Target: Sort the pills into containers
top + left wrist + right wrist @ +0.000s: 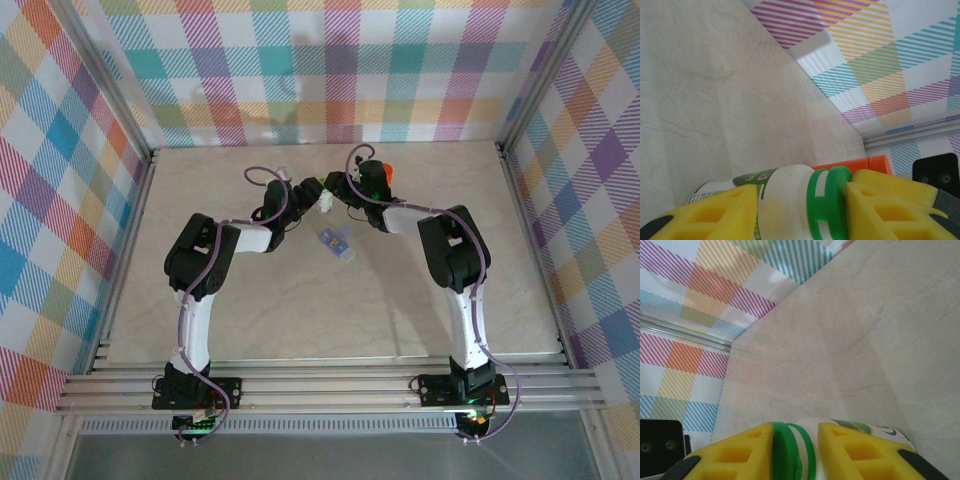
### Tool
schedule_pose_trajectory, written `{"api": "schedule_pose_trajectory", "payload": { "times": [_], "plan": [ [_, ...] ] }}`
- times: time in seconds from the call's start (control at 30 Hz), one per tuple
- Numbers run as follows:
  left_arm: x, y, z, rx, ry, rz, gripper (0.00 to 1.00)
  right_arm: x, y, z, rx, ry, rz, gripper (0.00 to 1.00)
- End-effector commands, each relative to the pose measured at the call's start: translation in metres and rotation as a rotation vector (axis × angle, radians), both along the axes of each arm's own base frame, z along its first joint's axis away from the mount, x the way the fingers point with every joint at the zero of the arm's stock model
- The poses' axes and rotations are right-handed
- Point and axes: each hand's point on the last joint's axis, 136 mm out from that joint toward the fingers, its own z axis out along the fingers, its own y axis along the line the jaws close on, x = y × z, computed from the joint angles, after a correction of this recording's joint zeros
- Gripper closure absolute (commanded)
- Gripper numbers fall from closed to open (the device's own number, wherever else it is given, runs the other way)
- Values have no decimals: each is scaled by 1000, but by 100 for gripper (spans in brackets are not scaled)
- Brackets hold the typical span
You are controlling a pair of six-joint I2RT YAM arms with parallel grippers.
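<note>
- Pill bottle (785, 200): white body, green-printed label, green cap (830, 200). It sits between the 2 grippers at the far middle of the table (300, 310). From above it looks lifted off the marble, though we cannot be sure.
- Right gripper (796, 435): clamped on the green cap. The cap's rim is pinched between the yellow fingers (855, 450), and the labelled body runs off to one side.
- Left gripper (800, 200): 1 yellow finger lies across the labelled body and the other sits against the cap end. We cannot tell whether this pincer is truly gripping or only bracketing the bottle.
- Pill box (335, 243): blue-tinted and small, on the table nearer the bases, well apart from the bottle.
- Orange object (385, 172): just behind the right wrist.

Risks, as we judge them:
1. If the left hold is loose, twisting the cap will spin the whole bottle and the cap will not come off.
2. The left finger near the cap could foul it or the right fingers. 2 pincers are crowding 1 short neck.
3. The bottle seems to lie nearly sideways. If the cap comes free in that pose, pills could pour onto the marble and roll, with the pill box too far off to catch any.
4. A slip from either grip would drop the bottle. It is round and would likely roll toward the wall.
</note>
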Motion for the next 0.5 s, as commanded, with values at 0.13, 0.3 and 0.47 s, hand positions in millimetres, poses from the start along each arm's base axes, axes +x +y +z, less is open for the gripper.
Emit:
{"api": "schedule_pose_trajectory", "payload": {
  "times": [0.13,0.3,0.47],
  "plan": [
    [-89,23,-160,262,505,-62,54,-93,-22,-140,-441,380,146,64],
    [-84,21,-159,288,506,-80,54,-91,-17,-130,-440,311,253,63],
    [-77,17,-147,284,486,-95,54,-71,-14,-84,-219,261,309,67]
  ]
}}
